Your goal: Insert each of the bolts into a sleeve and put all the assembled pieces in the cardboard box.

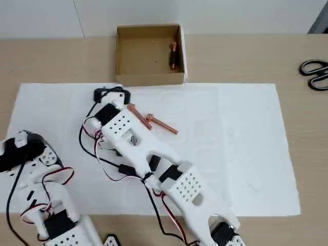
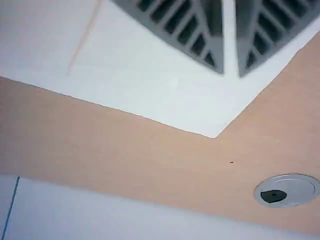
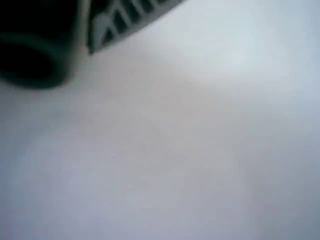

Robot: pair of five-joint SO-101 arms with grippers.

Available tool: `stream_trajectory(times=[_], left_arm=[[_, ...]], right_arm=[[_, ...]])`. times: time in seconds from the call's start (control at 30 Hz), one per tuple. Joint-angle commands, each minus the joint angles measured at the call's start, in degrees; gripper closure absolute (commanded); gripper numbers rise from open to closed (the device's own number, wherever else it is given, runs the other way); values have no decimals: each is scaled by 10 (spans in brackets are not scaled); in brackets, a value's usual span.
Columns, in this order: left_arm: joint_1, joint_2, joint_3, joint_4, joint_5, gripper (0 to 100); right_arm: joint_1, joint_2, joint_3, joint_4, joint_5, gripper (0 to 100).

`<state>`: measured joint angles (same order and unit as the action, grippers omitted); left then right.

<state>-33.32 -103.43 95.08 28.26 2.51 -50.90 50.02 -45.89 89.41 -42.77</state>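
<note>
Two copper bolts (image 1: 138,116) (image 1: 161,123) lie on the white paper (image 1: 230,143), just right of my right arm. My right gripper (image 1: 110,95) is down at the paper near its far left part, below the cardboard box (image 1: 148,78). A black sleeve (image 3: 30,55) is in its grip in the right wrist view. One assembled piece (image 1: 173,55) rests inside the box at its right wall. My left gripper (image 2: 229,70) is shut and holds nothing, hanging over the paper's edge at the near left (image 1: 20,137).
Black scissors (image 1: 315,74) lie on the wooden table at the far right. A round metal grommet (image 2: 286,190) sits in the tabletop in the left wrist view. The right half of the paper is bare.
</note>
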Motion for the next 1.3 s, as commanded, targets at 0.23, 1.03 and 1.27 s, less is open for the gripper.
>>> stream_trajectory(times=[0.23,1.03,1.27], left_arm=[[1,-7,-3,1,1,994],[222,-6,-180,369,2,994],[293,-5,-178,388,2,994]], right_arm=[[19,-36,-7,0,2,995],[127,-570,172,75,209,995],[271,-806,371,3,210,993]])
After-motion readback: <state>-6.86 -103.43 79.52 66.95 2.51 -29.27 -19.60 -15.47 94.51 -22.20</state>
